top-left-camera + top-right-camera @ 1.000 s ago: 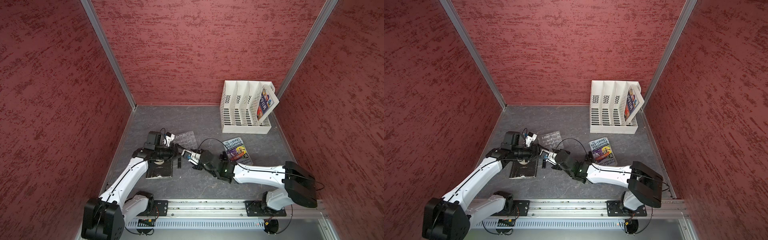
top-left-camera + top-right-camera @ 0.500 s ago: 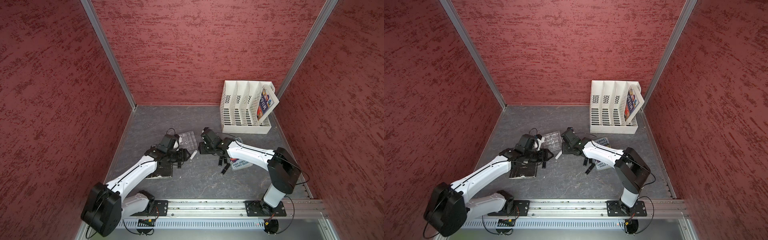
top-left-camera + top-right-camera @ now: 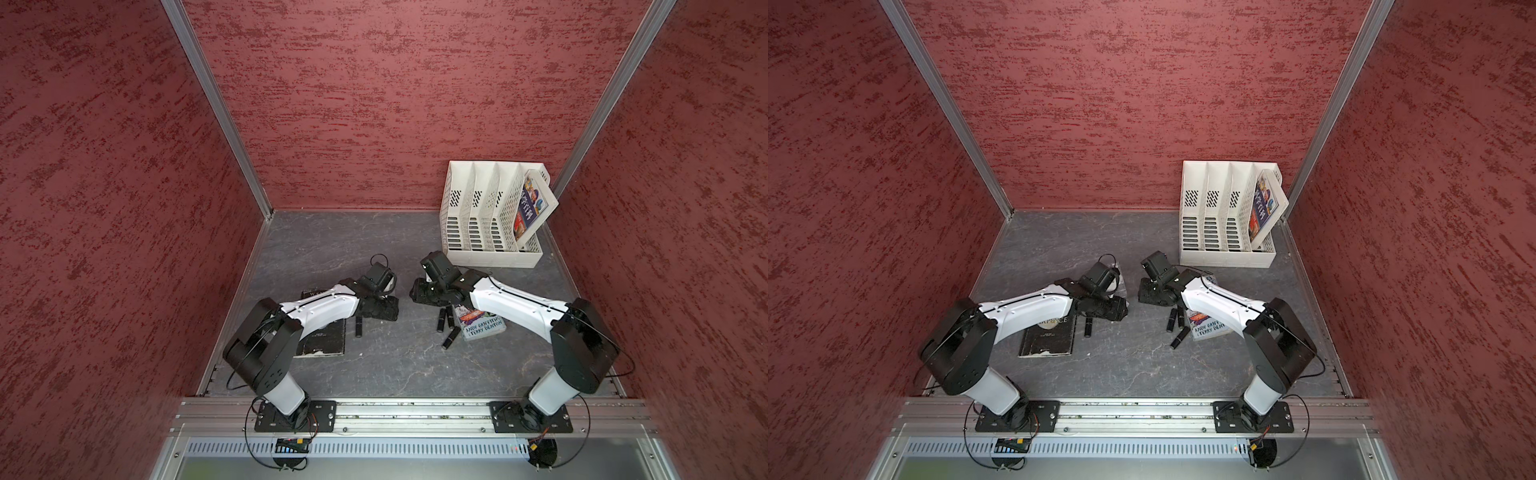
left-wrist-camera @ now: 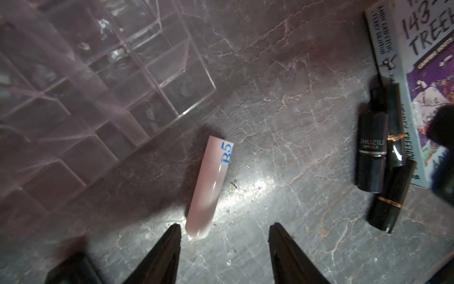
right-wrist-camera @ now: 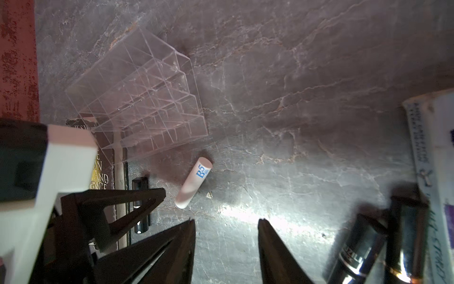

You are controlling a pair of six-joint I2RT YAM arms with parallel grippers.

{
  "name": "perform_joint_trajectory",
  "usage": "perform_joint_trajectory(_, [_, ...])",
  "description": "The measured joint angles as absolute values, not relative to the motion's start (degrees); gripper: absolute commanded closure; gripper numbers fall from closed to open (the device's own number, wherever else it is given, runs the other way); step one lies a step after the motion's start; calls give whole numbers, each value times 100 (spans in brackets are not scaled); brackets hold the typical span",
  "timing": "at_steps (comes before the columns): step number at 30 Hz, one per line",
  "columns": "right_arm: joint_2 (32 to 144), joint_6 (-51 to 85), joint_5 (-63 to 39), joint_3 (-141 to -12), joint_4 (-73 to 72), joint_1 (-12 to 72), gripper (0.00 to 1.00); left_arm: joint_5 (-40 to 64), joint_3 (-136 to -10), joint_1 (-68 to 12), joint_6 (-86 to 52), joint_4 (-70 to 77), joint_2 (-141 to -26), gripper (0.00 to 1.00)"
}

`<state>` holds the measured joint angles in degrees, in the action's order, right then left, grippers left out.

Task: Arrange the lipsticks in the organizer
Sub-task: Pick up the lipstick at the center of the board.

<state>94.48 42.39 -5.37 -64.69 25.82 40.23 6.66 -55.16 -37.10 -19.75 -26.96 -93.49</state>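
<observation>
Five lipsticks lie flat on the grey floor, all outside the organizer point(image 5: 137, 98). One is the white lipstick point(image 4: 208, 186), a smooth, round-ended tube with a blue "B5" mark near the end that points toward the organizer. The other four are glossy black with thin gold bands, and one carries the lettering "SHUZILI". The white lipstick rests just off a corner of the organizer, close to it but apart from it. The left gripper point(image 4: 223, 228) has its jaws spread with nothing between them. The tube's far end from the organizer lies just ahead of that gap, close beside one fingertip; contact cannot be confirmed. The right gripper point(image 5: 226, 222) is likewise released and empty, its gap facing bare floor beyond the white lipstick from the organizer. Three black lipsticks point(image 4: 371, 152) form a touching cluster well apart from the organizer, against the spine of a pale paperback point(image 4: 383, 49). The fourth black lipstick point(image 5: 140, 204) lies near the organizer, alongside a dark book point(image 3: 326, 338). The organizer is a clear acrylic grid of square cells, standing upright on the floor. Well apart from the organizer, a white file rack point(image 3: 457, 216) holds one colourful book point(image 3: 530, 208), which leans in an end compartment.
</observation>
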Motion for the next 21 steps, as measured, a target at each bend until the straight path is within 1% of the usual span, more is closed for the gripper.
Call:
perform_joint_trajectory(7, [9443, 4239, -604, -6410, 2534, 3924, 55, 454, -5828, -3736, -1699, -2805, -9832, 46])
perform_joint_trajectory(10, [9441, 4239, -631, -6366, 2510, 3889, 55, 373, -5937, -3778, -1599, -2871, -10051, 50])
perform_joint_trajectory(14, [9441, 4239, -674, -6361, 2491, 3874, 56, 250, -5979, -3844, -1492, -2926, -10149, 60])
perform_joint_trajectory(18, [9441, 4241, -757, -6335, 2458, 3872, 56, 117, -5979, -3959, -1315, -2980, -10162, 72])
perform_joint_trajectory(21, [9441, 4248, -897, -6324, 2440, 3835, 55, 119, -5979, -4091, -1146, -3011, -10162, 78])
